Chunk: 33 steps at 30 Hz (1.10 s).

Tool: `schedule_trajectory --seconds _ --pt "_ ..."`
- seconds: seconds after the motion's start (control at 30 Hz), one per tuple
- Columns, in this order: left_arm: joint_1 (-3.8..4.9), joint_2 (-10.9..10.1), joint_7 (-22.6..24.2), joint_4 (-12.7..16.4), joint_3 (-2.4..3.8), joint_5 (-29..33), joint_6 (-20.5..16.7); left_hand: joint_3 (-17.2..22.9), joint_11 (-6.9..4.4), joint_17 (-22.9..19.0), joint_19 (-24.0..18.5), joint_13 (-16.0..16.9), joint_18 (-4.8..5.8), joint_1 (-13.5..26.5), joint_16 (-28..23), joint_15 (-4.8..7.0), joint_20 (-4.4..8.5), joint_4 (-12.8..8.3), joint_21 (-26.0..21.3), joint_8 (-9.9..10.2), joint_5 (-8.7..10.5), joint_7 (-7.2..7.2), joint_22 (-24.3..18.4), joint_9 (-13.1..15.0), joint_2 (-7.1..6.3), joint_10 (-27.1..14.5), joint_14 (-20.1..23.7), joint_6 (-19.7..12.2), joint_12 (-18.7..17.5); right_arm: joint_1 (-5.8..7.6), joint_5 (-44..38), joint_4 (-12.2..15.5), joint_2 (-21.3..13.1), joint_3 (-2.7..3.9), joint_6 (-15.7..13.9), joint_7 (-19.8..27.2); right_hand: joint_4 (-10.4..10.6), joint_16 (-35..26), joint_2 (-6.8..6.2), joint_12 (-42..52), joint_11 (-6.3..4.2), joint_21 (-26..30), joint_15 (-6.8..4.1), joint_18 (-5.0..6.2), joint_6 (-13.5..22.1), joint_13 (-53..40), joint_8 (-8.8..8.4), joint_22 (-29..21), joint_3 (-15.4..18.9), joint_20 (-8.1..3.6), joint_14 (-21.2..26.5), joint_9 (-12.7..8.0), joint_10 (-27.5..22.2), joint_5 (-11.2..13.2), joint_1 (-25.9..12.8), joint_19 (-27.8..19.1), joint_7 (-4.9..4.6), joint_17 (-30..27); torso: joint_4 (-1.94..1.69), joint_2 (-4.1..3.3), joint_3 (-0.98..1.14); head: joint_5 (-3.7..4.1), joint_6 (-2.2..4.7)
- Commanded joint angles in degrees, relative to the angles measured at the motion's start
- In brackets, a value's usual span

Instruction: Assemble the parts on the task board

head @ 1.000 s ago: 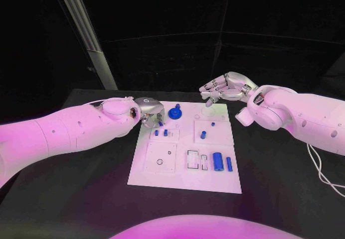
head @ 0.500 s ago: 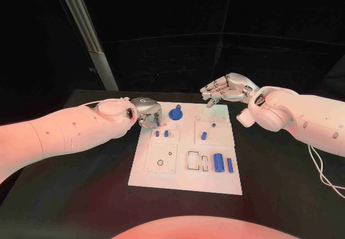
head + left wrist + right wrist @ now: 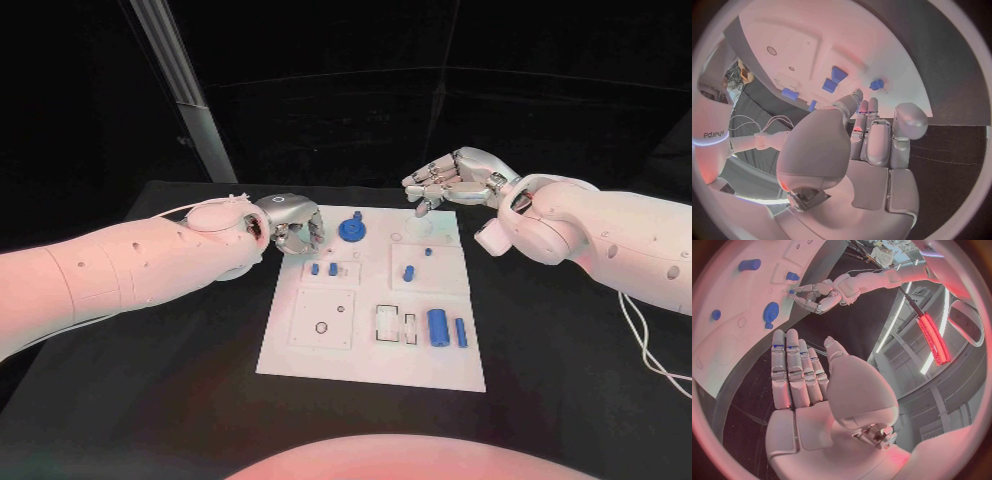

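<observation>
black tabletop (image 3: 173,380) carries the white task board (image 3: 361,365); small blue plastic cylinders (image 3: 436,323) look light, rigid, slippery: pinch mid-barrel. left hand (image 3: 293,226) curled empty, right hand (image 3: 454,178) spread empty.

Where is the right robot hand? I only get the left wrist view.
Observer: The right robot hand hovers by the far right corner of the task board, away from the parts.
Operator: Is it holding anything?
Observer: No. The right wrist view shows its fingers straight, with nothing in them.
Operator: Where on the board is my left robot hand?
Observer: The left robot hand is at the far left corner, fingers pointing down.
</observation>
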State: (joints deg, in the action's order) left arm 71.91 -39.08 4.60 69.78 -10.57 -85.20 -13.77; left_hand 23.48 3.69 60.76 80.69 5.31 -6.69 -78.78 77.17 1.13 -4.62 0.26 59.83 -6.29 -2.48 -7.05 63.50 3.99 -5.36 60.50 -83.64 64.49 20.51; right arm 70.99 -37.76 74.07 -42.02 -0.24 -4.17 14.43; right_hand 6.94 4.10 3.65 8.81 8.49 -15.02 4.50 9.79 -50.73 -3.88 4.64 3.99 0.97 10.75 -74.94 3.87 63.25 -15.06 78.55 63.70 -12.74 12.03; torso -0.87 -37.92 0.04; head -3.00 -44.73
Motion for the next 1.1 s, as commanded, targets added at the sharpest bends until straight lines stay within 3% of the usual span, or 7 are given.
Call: schedule_trajectory --seconds 0.03,0.4,0.67,0.8,0.83,0.93,1.1 --pt "0.06 -0.1 1.0 0.2 0.05 4.3 -0.8 0.4 0.11 -0.1 0.3 -0.1 0.23 -0.3 0.1 -0.11 0.04 -0.2 0.1 0.2 -0.28 -0.11 0.0 -0.1 -0.32 -0.1 0.0 -0.2 -0.3 0.11 0.0 0.0 0.0 0.03 0.2 0.5 0.2 -0.2 0.29 0.4 0.17 0.4 0.40 0.73 0.3 0.0 0.21 -0.1 -0.3 0.19 0.1 0.0 -0.4 -0.3 -0.1 0.4 -0.17 -0.1 -0.06 0.01 -0.04 0.06 0.04" --pt "0.06 0.0 0.3 -0.2 0.06 4.7 0.3 1.0 0.44 0.0 0.3 -0.3 0.24 -0.6 0.2 -0.31 -0.08 -0.3 0.0 0.5 -0.27 -0.44 0.0 -0.1 -0.52 -0.8 -0.1 -0.3 -0.8 0.11 0.0 0.0 0.0 0.03 0.2 0.4 0.2 -0.2 0.29 0.4 0.17 0.4 0.40 0.73 0.3 0.0 0.21 -0.1 -0.3 0.19 0.1 0.0 -0.4 -0.3 -0.1 0.4 -0.17 -0.1 0.03 -0.03 0.02 0.04 0.16" --pt "0.07 -0.5 1.0 -0.6 0.08 5.2 -1.1 1.6 0.85 -0.2 0.2 -0.6 0.25 -0.5 0.2 -0.66 -0.35 -0.1 -0.2 1.6 -0.26 -0.85 -0.1 -0.3 -1.08 -1.4 -0.1 -1.7 -1.5 0.11 0.0 0.0 0.0 0.03 0.2 0.4 0.2 -0.2 0.29 0.4 0.17 0.4 0.40 0.73 0.3 0.0 0.21 -0.1 -0.3 0.19 0.1 0.0 -0.4 -0.3 -0.1 0.4 -0.17 -0.1 -0.03 0.00 0.02 0.09 0.19" --pt "0.12 -0.9 4.0 -1.3 0.84 15.0 -3.2 0.7 1.38 -3.1 -0.9 -0.9 -0.38 1.1 -1.2 -1.05 -0.62 0.6 -3.5 3.0 -0.08 -1.69 -2.9 -0.5 -2.89 -1.9 0.7 -4.6 -2.0 0.11 0.0 0.0 -0.1 0.03 0.2 0.4 0.2 -0.2 0.29 0.4 0.17 0.4 0.40 0.73 0.3 0.0 0.21 -0.1 -0.3 0.19 0.1 0.0 -0.4 -0.3 -0.1 0.4 -0.17 -0.1 -0.04 0.04 0.01 0.18 0.24" --pt "0.18 -1.1 4.9 -1.5 1.02 18.7 -3.4 0.1 1.74 -5.4 -1.9 -1.1 -0.79 1.6 -2.5 -1.45 -0.87 0.8 -6.1 2.9 -0.27 -2.13 -4.9 -0.5 -3.72 -2.5 1.6 -6.3 -2.3 0.11 0.0 0.0 -0.1 0.03 0.2 0.4 0.2 -0.2 0.29 0.4 0.17 0.4 0.40 0.73 0.3 0.0 0.21 -0.1 -0.3 0.19 0.1 0.0 -0.4 -0.3 -0.1 0.4 -0.17 -0.1 -0.02 0.02 0.02 0.20 0.24" --pt "0.58 -1.8 7.5 -1.7 1.56 29.1 -3.0 -2.3 1.77 -6.2 -2.7 -0.6 -1.12 2.8 -3.1 -1.57 -1.30 1.3 -7.8 2.6 -0.55 -2.20 -6.2 -0.3 -5.41 -2.1 2.3 -8.3 -1.2 0.11 0.0 0.0 -0.1 0.03 0.1 0.4 0.2 -0.2 0.29 0.4 0.17 0.4 0.40 0.73 0.3 0.0 0.21 -0.1 -0.3 0.19 0.1 0.0 -0.4 -0.3 -0.1 0.4 -0.17 -0.1 0.03 -0.01 -0.04 0.25 0.28" --pt "1.54 -3.5 7.9 -1.3 1.91 35.3 -0.1 -6.9 1.72 -9.6 -4.9 1.9 -1.76 2.8 -4.6 -1.59 -1.61 1.4 -12.2 -0.9 -2.71 -2.24 -9.4 0.8 -5.90 -3.7 5.0 -8.7 3.5 0.11 0.0 0.0 -0.2 0.03 0.1 0.3 0.2 -0.2 0.29 0.4 0.17 0.4 0.40 0.73 0.3 0.0 0.21 -0.1 -0.3 0.19 0.1 0.0 -0.4 -0.3 -0.1 0.4 -0.17 -0.1 0.00 0.01 0.03 0.21 0.14"
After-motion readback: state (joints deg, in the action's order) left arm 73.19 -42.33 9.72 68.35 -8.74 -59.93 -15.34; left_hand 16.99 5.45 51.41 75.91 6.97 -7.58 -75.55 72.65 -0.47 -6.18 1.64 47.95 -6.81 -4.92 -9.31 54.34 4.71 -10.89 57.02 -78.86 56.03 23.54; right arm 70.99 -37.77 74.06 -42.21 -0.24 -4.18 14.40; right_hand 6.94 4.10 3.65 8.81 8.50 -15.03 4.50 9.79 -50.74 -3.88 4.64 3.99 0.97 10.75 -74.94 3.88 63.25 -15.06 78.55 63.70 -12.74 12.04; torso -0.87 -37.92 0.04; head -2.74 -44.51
